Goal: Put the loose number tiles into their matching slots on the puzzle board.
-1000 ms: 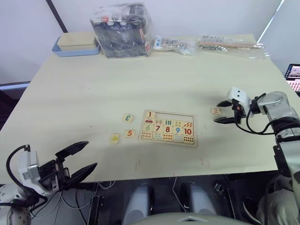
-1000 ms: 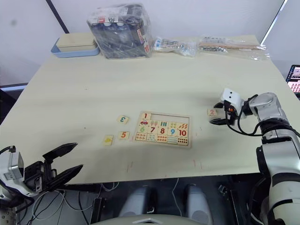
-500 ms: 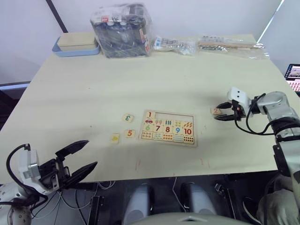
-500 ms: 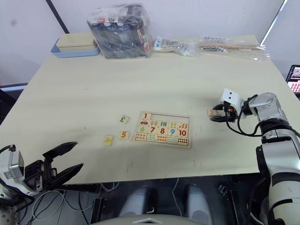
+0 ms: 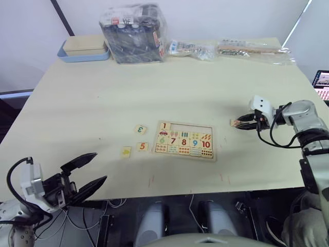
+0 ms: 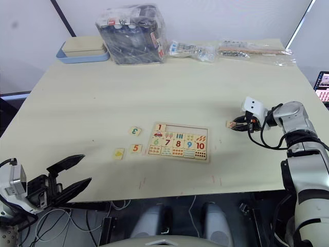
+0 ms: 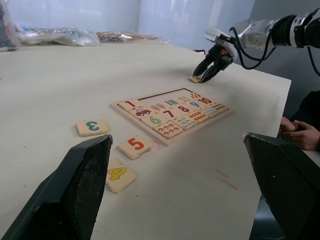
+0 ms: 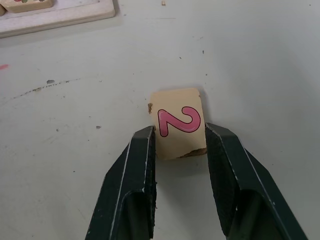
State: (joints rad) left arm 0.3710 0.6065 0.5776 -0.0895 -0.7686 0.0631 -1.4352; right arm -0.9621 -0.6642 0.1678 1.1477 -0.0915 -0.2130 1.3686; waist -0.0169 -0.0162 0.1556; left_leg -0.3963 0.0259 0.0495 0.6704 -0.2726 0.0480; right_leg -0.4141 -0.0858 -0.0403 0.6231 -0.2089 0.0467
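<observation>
I have the right gripper [image 8: 178, 137] low on the table [image 5: 103, 103], off the right end of the puzzle board [image 5: 185, 141], with its two black fingers [image 8: 140, 165] pinching the sides of the 2 tile [image 8: 177, 123]. The fingers look closed against both edges, though only the near half of the tile sits between them. To do this step well I would hold a firm, even squeeze, lift straight up so the tile does not pivot out, then carry it across to the empty slots [image 5: 191, 127] in the board's top row, just beside the seated 1 tile [image 5: 164, 125], and lower it flat and square.

The tile is thin pale wood, square, with slightly chipped corners and a glossy pink digit; smooth edges like that give little purchase. The board is a shallow pale-wood tray with a thin rim, so a tilted tile could catch on it.

Left of the board lie the 3 tile [image 5: 140, 129], the 5 tile [image 5: 142, 146] and, farthest out, the 4 tile [image 7: 119, 176]. My left gripper [image 5: 82, 177] hangs wide open and empty, well apart from the board, above the table's near-left corner.
</observation>
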